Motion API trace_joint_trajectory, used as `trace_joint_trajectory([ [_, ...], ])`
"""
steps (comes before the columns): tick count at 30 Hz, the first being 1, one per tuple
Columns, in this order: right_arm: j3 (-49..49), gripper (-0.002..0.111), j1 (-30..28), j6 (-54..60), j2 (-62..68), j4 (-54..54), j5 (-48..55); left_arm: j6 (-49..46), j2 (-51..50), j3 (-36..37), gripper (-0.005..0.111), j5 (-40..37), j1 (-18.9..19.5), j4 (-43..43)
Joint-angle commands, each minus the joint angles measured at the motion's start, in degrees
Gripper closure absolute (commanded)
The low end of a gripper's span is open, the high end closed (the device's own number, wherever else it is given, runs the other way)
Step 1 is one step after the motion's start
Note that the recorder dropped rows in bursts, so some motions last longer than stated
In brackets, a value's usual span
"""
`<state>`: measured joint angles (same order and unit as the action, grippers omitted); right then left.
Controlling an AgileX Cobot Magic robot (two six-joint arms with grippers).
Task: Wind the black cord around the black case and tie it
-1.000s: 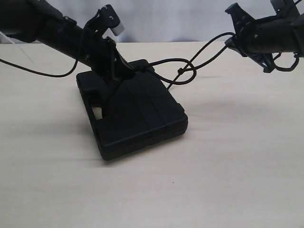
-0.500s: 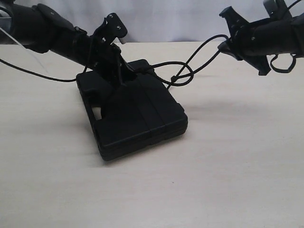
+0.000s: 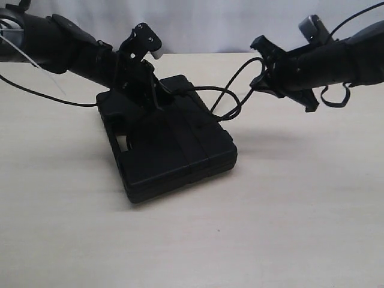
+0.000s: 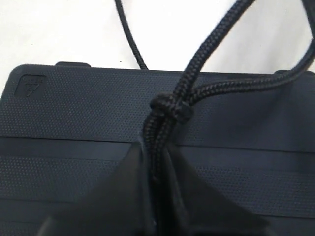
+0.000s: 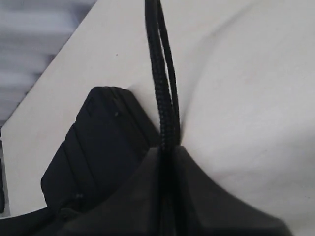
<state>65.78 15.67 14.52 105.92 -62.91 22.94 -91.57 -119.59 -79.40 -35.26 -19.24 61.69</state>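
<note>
Swinging in since a second ago, your right gripper (image 3: 260, 65) now hangs closer to the case (image 3: 174, 144) and lower. The cord (image 3: 233, 103) between the two grippers sags in a slack loop where it ran tauter before. Its jaws are closed tight on two strands of cord, which run side by side away from its tips. Your left gripper (image 3: 157, 96) has kept its place over the lid, jaws pinched on a doubled length of cord. A knot (image 4: 170, 108) sits just past its tips, against the lid, and strands lead off from it beyond the case's edge. The case lies on the table (image 3: 288, 216), unmoved, right under the left gripper and apart from the right one. In the exterior view the left arm hides part of the lid behind it.
</note>
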Motion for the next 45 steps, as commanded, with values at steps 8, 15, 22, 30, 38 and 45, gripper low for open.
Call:
trace_joint_trajectory([
  [8, 0.2, 0.104, 2.5, 12.1, 1.6, -11.6, -1.3, 1.9, 0.0, 0.0, 0.051, -1.2, -0.2, 0.6],
  [15, 0.2, 0.104, 2.5, 13.0, 1.6, -11.6, -1.9, 3.9, 0.7, 0.0, 0.026, -0.1, 0.0, -0.1],
  [22, 0.2, 0.104, 2.5, 14.8, 1.6, -13.0, -2.3, 20.0, 5.2, 0.0, 0.023, 6.4, 0.0, -17.4],
  [30, 0.2, 0.104, 2.5, 17.9, 1.6, -14.4, -2.2, 32.2, 13.6, 0.0, 0.023, 0.9, -1.3, -25.1],
  [38, 0.2, 0.104, 2.5, 19.3, 1.6, -14.8, -2.2, 50.2, 16.1, 0.0, 0.023, -0.5, -12.1, -36.7],
  [45, 0.2, 0.104, 2.5, 19.3, 1.6, -14.8, -2.2, 70.8, 13.8, 0.0, 0.038, -1.4, -20.2, -54.5],
])
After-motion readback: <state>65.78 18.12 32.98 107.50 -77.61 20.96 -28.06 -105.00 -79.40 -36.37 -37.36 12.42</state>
